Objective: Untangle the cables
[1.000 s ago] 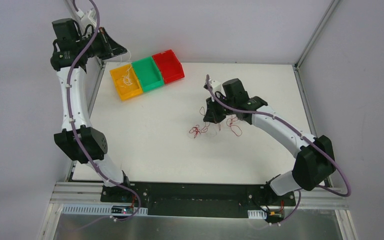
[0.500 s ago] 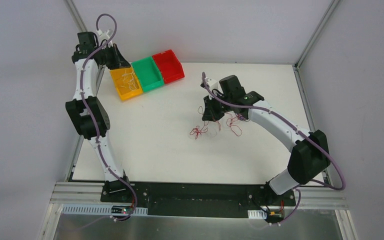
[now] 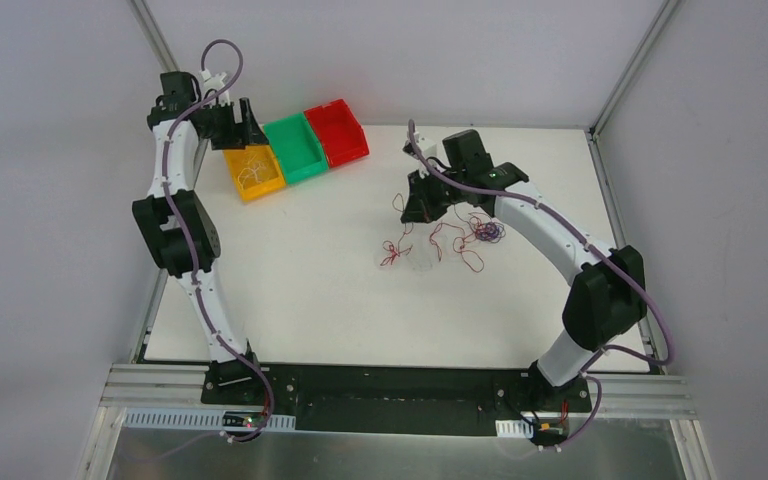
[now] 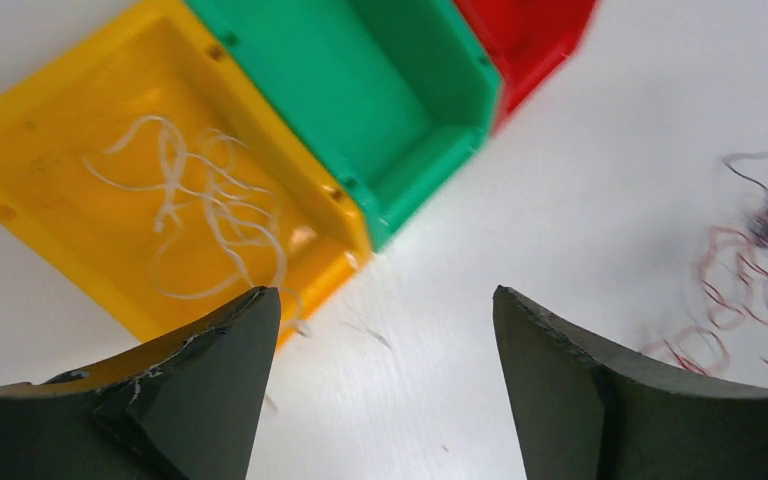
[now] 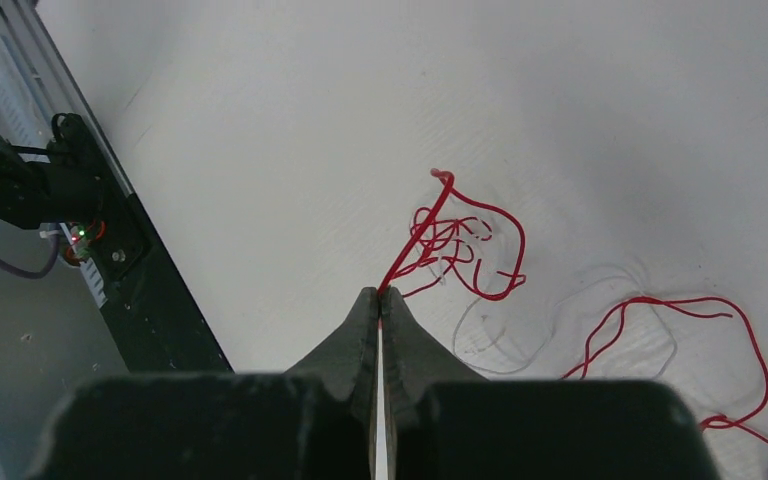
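Note:
My right gripper (image 5: 379, 292) is shut on a strand of a red cable (image 5: 450, 235), whose tangle trails down to the table. A second red cable (image 5: 660, 310), a whitish cable (image 5: 500, 345) and a purple cable (image 3: 487, 230) lie loose beside it. From above, the right gripper (image 3: 412, 212) hangs over this pile. My left gripper (image 4: 385, 292) is open with nothing between its fingers, over the back edge of the yellow bin (image 4: 60, 200). A white cable (image 4: 215, 205) lies coiled in that bin.
A green bin (image 3: 295, 148) and a red bin (image 3: 337, 132) stand in a row with the yellow bin (image 3: 260, 194) at the table's back left. Metal frame posts rise at the back corners.
The left arm came down to the yellow bin, and its gripper opened. The right gripper moved a little with the red strand.

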